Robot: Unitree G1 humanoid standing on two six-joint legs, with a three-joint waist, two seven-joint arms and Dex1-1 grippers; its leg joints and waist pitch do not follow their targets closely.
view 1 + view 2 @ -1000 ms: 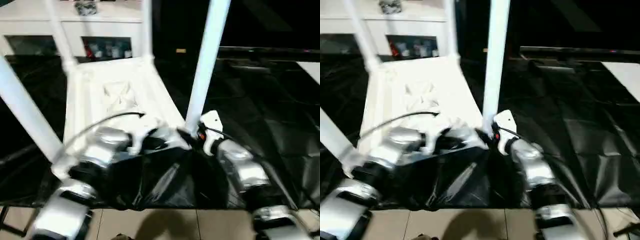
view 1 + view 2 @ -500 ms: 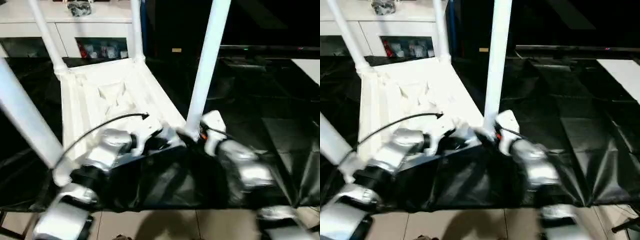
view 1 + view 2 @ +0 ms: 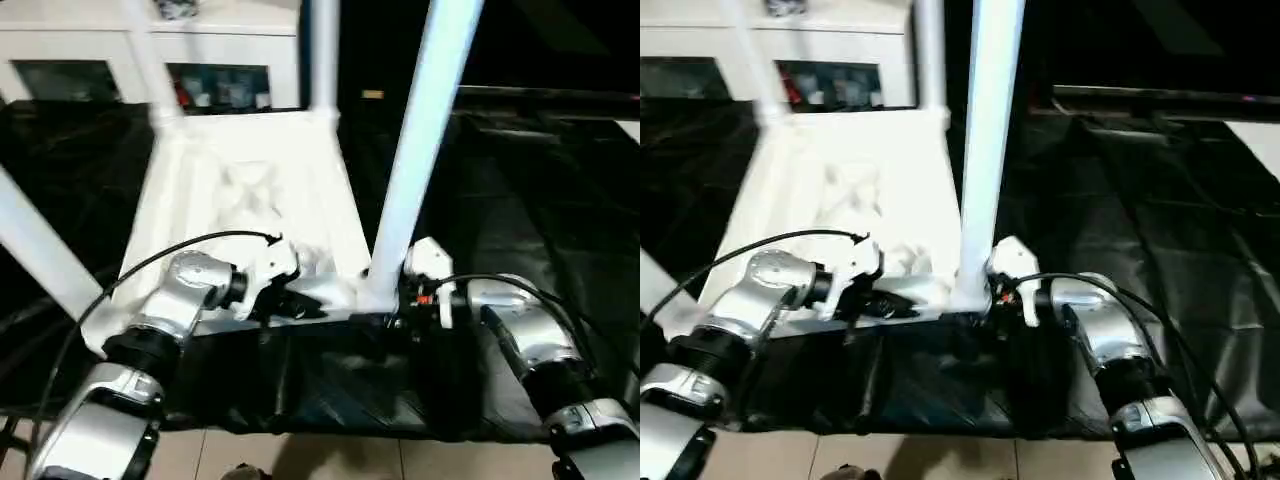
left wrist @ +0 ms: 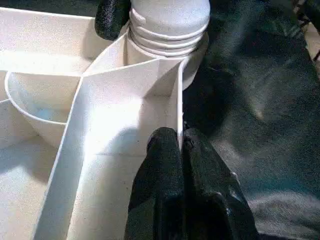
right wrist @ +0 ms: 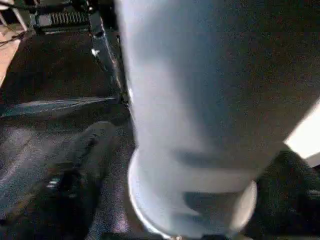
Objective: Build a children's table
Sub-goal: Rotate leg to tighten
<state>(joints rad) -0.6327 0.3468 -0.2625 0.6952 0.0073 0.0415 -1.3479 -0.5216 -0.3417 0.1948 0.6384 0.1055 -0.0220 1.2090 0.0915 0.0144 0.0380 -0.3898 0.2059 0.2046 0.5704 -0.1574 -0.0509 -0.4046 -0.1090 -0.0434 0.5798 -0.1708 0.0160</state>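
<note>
Both hands have swung inward at the upturned tabletop (image 3: 250, 190) on the black-draped surface (image 3: 560, 200): left hand (image 4: 180, 145) pinches its rim, right hand (image 3: 398, 300) straddles the near leg (image 3: 415, 160), apparently seating it.

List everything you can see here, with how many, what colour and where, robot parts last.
tabletop: one, white, upside down on the black sheet, ribbed underside up.
legs: four, white, standing up from the tabletop's corners.
black sheet: one, black, spread under the tabletop.
cabinet: one, white with glass doors, behind the tabletop.
tiled floor: pale, along the near edge.
left gripper: one, black fingers, shut on the tabletop's near rim wall beside a corner socket.
right gripper: one, black fingers, at the base of the near right leg, one finger either side in the right wrist view.
forearms: two, silver, low in the head views.
</note>
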